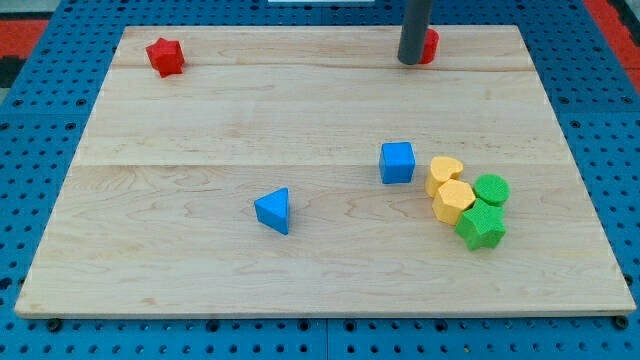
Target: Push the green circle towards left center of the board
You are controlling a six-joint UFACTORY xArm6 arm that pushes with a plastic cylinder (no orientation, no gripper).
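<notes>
A pale wooden tabletop [220, 110] fills most of the view, its planks running left to right with faint seams. Beneath it lies a blue perforated base [600, 130], peg holes in neat rows. Red patches [30, 25] show at the top corners. Light is even and soft, shadows short.

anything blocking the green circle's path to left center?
Yes. The green circle sits at the view's right with two yellow blocks touching its left side; the blue cube lies further left. My tip is far off, at the view's top.
</notes>
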